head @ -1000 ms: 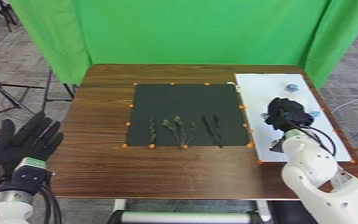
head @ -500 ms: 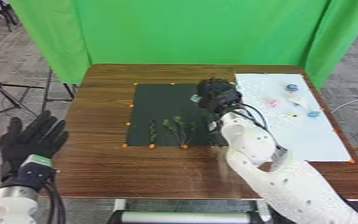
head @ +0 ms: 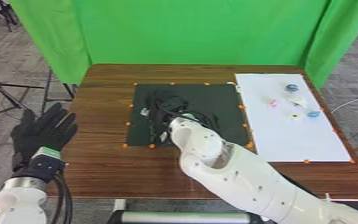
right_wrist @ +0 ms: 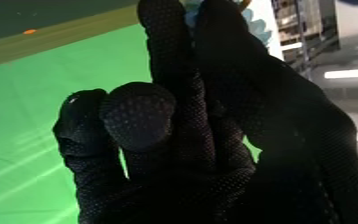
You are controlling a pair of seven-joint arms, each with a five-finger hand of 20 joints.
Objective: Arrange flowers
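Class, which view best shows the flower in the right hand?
The right wrist view: the flower is close up, its bluish petals partly behind the right hand. The head view gives a small pale spot beside the hand.

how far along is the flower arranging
It looks early. Done: stems lie on the black mat, partly hidden by the arm. In hand: the right hand holds a pale blue flower over the mat. Left: loose flowers, including a pink one, lie on the white board.
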